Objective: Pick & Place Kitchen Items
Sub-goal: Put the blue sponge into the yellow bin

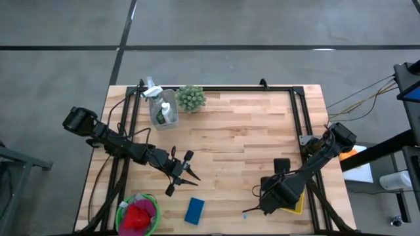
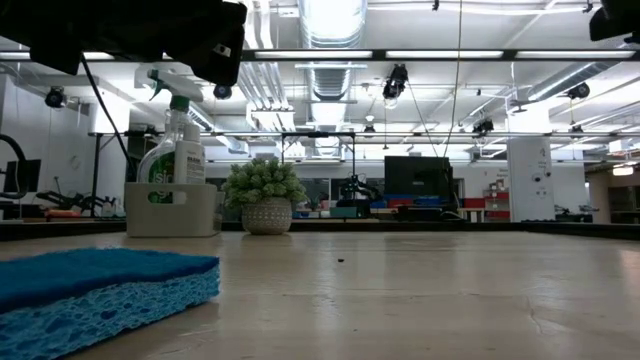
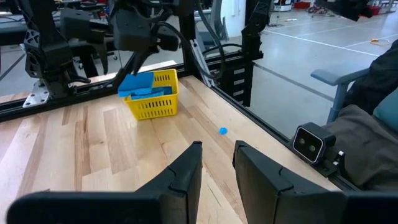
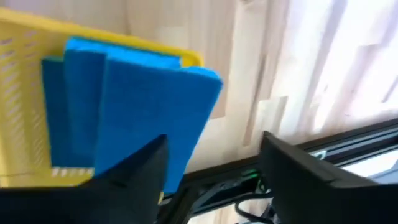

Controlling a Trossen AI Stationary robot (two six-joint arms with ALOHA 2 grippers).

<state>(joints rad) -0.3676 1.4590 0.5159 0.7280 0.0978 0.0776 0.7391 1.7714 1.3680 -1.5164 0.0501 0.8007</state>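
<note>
The flat blue rectangular sponge lies at the counter's near edge, long axis roughly front to back, just beside the left hand, which hangs open and empty. The right hand, open, hovers over the yellow plastic basket, farther off.

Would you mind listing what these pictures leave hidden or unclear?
- Yellow basket: in the high view, mostly covered by the right end effector.
- Sponges in it: count unclear in the right wrist view; they overlap.
- Blue speck: too small to identify.
</note>
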